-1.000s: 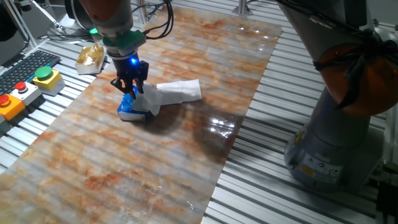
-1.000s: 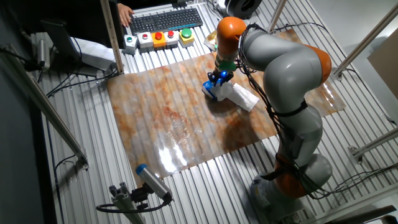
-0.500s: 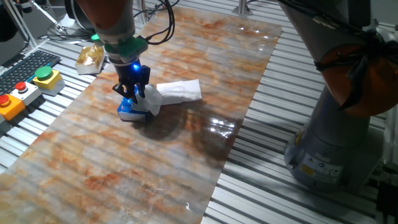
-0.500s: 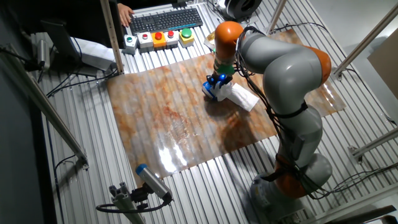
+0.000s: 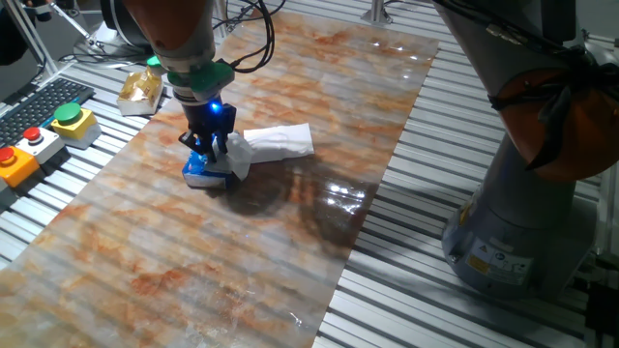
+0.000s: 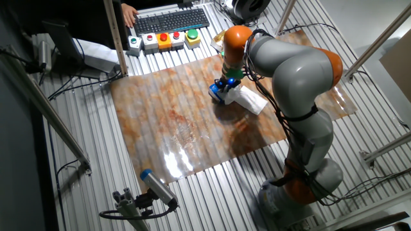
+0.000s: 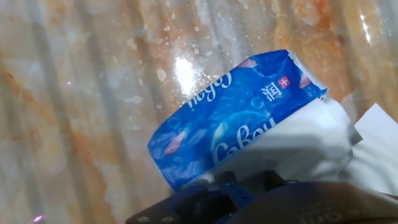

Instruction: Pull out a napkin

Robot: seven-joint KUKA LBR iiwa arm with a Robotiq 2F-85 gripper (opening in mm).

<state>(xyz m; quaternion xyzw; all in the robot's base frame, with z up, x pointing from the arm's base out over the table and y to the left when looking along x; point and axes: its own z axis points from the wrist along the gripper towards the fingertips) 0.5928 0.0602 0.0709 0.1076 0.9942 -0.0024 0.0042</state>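
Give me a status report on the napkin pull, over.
Claw down on the blue tissue packet, jaw state unclear. One napkin lies flat beside the packet; another sheet bulges at its opening. Nothing blocking. Over.

hand (image 5: pixel 211 147) hides the napkin's (image 5: pixel 276 142) near end (fingertips unclear).

The marbled mat (image 5: pixel 242 251) lies open across its near half and along the far right edge. Near the middle, the blue packet (image 5: pixel 201 170) and the white napkin (image 5: pixel 276 141) block the way, with the gripper (image 5: pixel 211 155) standing over them. Just off the mat's left edge sit a gold wrapper (image 5: pixel 141 87) and button boxes (image 5: pixel 68 120).
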